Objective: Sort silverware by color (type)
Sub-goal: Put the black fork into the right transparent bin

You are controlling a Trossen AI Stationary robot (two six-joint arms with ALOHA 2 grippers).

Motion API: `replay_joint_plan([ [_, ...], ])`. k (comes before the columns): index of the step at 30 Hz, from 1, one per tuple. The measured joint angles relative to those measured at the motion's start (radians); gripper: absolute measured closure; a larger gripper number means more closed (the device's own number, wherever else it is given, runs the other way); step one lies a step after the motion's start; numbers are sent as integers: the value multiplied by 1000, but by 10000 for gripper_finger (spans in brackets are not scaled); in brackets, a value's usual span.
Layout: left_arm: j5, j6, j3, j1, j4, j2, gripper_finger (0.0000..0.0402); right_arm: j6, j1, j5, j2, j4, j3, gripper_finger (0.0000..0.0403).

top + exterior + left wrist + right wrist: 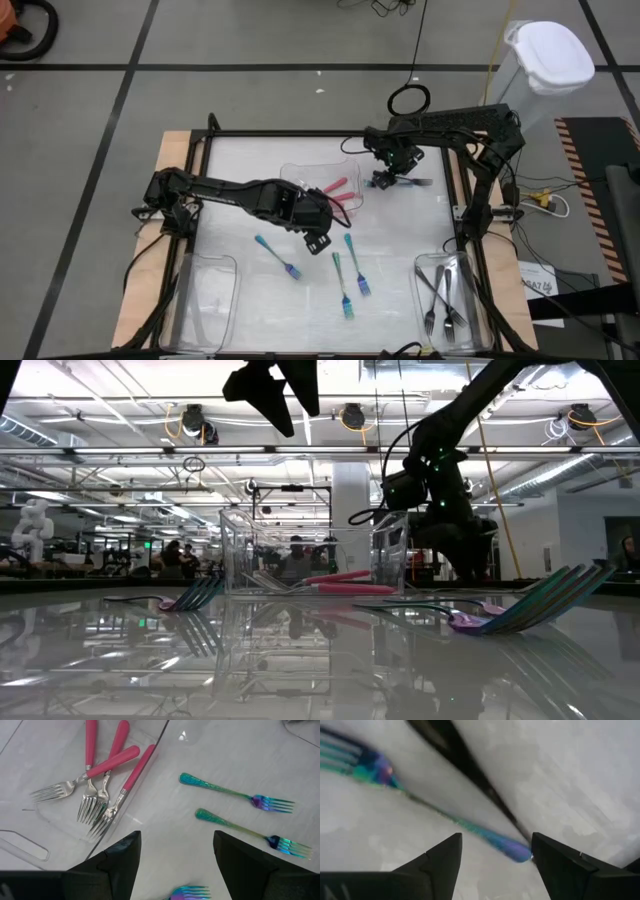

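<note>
- Teal fork (pixel 470 827) close under right gripper (pixel 495 865), crossing a dark utensil (pixel 465 765); jaws wide, empty, likely lined up to grab.
- Left gripper (pixel 175 870) wide, empty, above table between pink forks (pixel 107 775) in their tray (pixel 300 172) and loose teal forks (pixel 235 795).
- Grey forks (pixel 445 295) sorted in right tray (pixel 420 275).

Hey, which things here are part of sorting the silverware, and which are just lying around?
Part of the job:
pink-handled forks in the middle tray
teal forks loose on the table
grey forks in the right tray

Lying about:
white bin
cable loop
</note>
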Motion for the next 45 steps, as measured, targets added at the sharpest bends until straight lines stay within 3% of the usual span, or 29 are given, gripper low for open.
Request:
replay_joint_plan([
  [22,0,1,0,-3,9,0,153,42,-13,42,52,81,2,172],
  [33,3,4,0,-4,7,0,153,30,-41,-29,53,92,-1,256],
  [45,4,6,0,-2,-15,0,153,11,-49,-103,50,133,-69,318],
])
